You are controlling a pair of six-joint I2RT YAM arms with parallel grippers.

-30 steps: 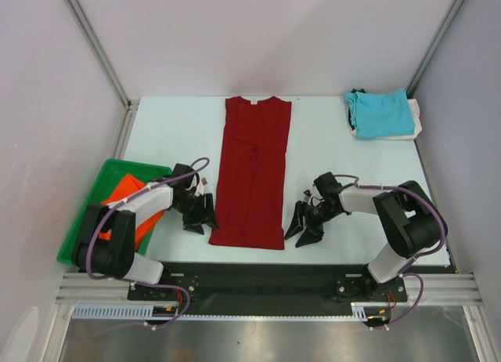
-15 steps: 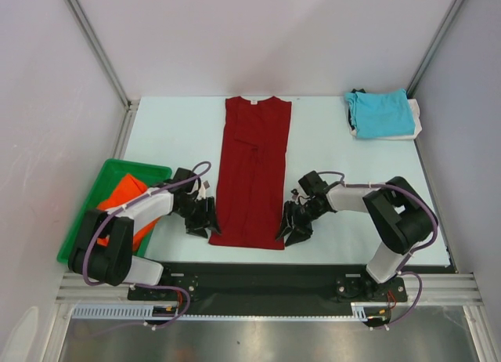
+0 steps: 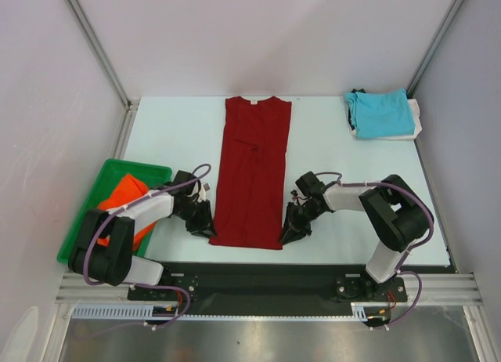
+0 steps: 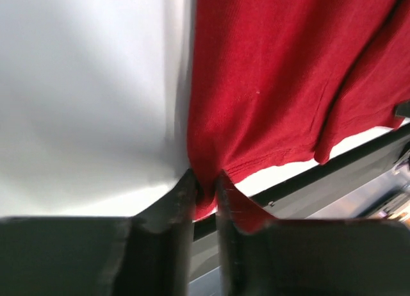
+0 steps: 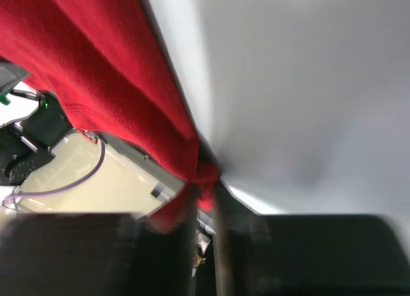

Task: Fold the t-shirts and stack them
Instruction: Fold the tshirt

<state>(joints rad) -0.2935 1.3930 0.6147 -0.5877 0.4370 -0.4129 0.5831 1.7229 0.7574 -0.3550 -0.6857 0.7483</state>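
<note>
A dark red t-shirt lies as a long narrow strip down the middle of the table, neck at the far end. My left gripper is shut on its near left hem corner. My right gripper is shut on the near right hem corner. Both corners bunch between the fingers in the wrist views. A folded turquoise t-shirt rests at the far right. An orange t-shirt lies in the green tray at the left.
White and dark cloth shows under the turquoise t-shirt. The black base rail runs along the near table edge just on the near side of both grippers. Metal frame posts rise at the back corners.
Both grippers moved inward onto the red t-shirt's near corners and their jaws closed on the cloth. The hem corners are now pinched up.
</note>
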